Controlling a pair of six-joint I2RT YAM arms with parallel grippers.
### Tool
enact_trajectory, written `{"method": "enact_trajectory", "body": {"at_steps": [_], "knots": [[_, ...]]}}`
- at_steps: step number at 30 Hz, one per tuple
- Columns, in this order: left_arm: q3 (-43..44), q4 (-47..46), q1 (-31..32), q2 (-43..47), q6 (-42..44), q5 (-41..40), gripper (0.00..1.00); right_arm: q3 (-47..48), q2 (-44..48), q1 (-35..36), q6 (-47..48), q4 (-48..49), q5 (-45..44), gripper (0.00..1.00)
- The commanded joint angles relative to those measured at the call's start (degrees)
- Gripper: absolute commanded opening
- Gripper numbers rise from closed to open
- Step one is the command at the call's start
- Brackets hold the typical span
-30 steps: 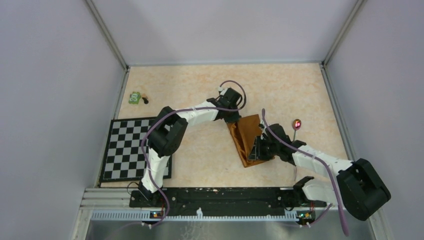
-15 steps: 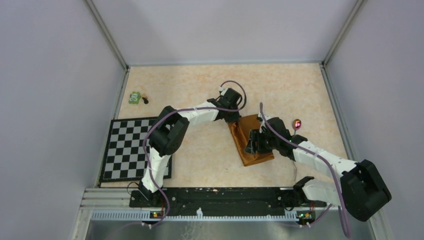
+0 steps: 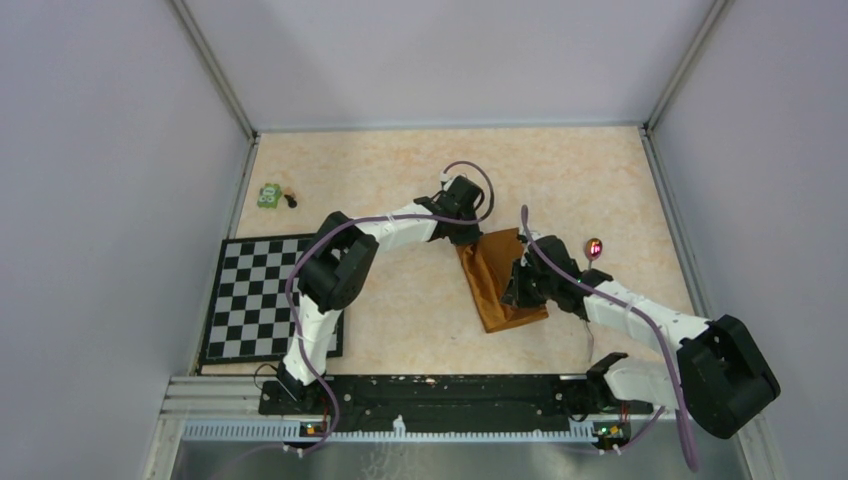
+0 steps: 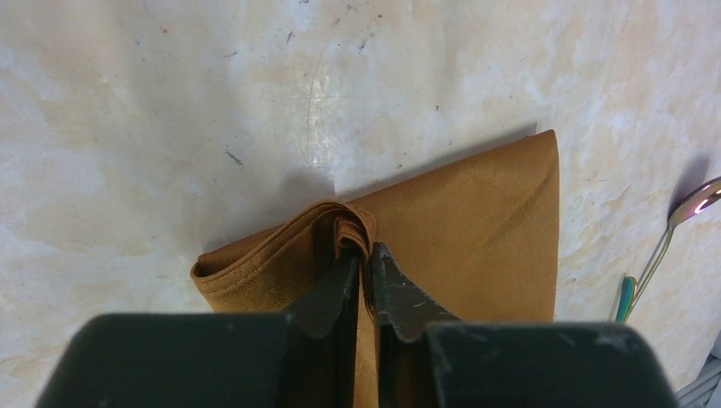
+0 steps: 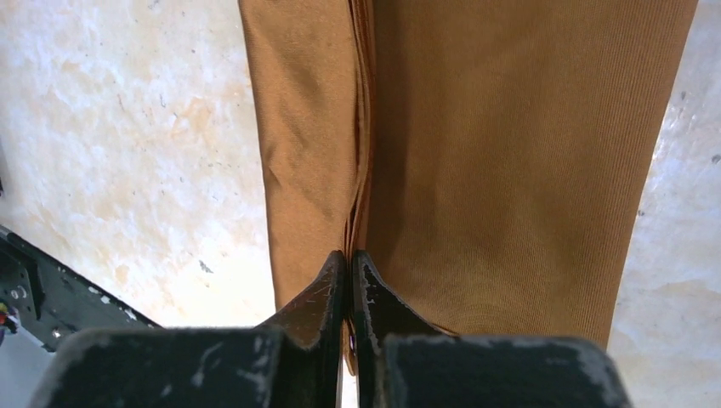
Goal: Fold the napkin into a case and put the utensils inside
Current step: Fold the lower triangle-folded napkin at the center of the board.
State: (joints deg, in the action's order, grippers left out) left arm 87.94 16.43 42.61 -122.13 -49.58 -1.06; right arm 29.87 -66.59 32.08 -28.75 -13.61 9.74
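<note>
- Work area: a beige marbled surface [image 3: 400, 170] enclosed by pale lilac walls, with both arm bases on a black rail at the near edge.
- Task item: the rust-orange cloth napkin [image 3: 495, 285] lies right of centre. It is a broad rectangle, partly folded along its left side and set at a slant, with stacked layers visible along one long side in the left wrist view [image 4: 476, 229].
- Left end effector [image 3: 470, 238]: positioned at the far end of the napkin. The wrist view shows the jaws nearly together [image 4: 361, 255], with a raised fold of the cloth edge pinched between the tips.
- Right end effector [image 3: 515, 290]: positioned over the right part of the napkin. The jaws are fully closed [image 5: 349, 255], and the tips rest on the lengthwise fold line of the napkin [image 5: 510, 153]. Whether a layer is caught between them cannot be determined.
- Utensil: a slender metal spoon with an iridescent head [image 3: 595, 246] lies on the bare surface, right of the napkin and clear of it [image 4: 699, 197].
- Other items: a black-and-white checkered mat [image 3: 265, 300] lies near the left edge, and a small green toy [image 3: 268, 196] lies beyond it.
</note>
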Motion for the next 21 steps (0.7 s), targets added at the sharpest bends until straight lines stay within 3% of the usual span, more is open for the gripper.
{"method": "enact_trajectory", "body": {"at_steps": [1, 14, 21], "knots": [[-0.5, -2.8, 0.3, 2.8, 1.5, 2.3, 0.17, -1.4, 1.4, -0.5, -5.1, -0.1, 0.0, 0.0], [-3.2, -5.9, 0.3, 8.1, 4.1, 9.2, 0.59, -6.4, 5.0, -1.5, -13.3, 2.9, 1.7, 0.0], [-5.0, -6.5, 0.1, 11.2, 5.3, 12.0, 0.68, -8.7, 7.4, -1.6, -15.9, 4.2, 3.2, 0.0]]}}
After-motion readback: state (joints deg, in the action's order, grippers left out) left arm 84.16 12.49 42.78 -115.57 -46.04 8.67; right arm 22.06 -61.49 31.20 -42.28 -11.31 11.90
